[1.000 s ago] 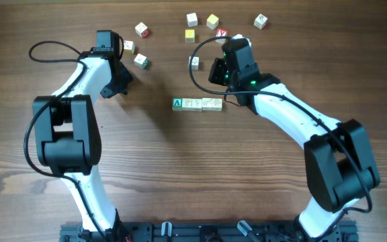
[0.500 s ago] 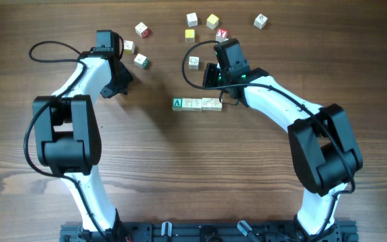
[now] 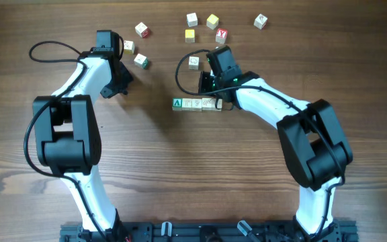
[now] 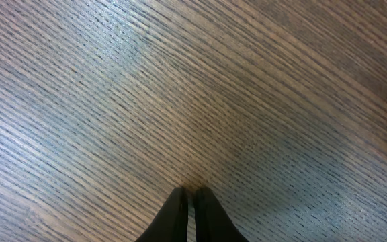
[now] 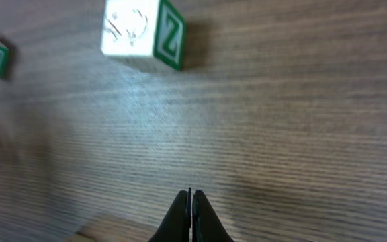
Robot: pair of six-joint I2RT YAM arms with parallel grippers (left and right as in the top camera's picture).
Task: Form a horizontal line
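Near to far. At the near edge you see a black rail (image 3: 180, 232) carrying both arm bases. Beyond it the dark, straight-grained wooden table (image 3: 180, 168) fills every view. At mid-table lies the horizontal line (image 3: 192, 104), its cubes touching edge to edge, the green-faced cube at the left end and the right end close against the right arm. The right gripper (image 5: 191, 196), fingers pressed together and empty, hangs over bare wood just beyond that line. A Z-marked cube (image 5: 143, 33) lies farther on. The left gripper (image 4: 189, 193), likewise closed on nothing, sits well to the left. Loose cubes (image 3: 211, 21) scatter along the far side.
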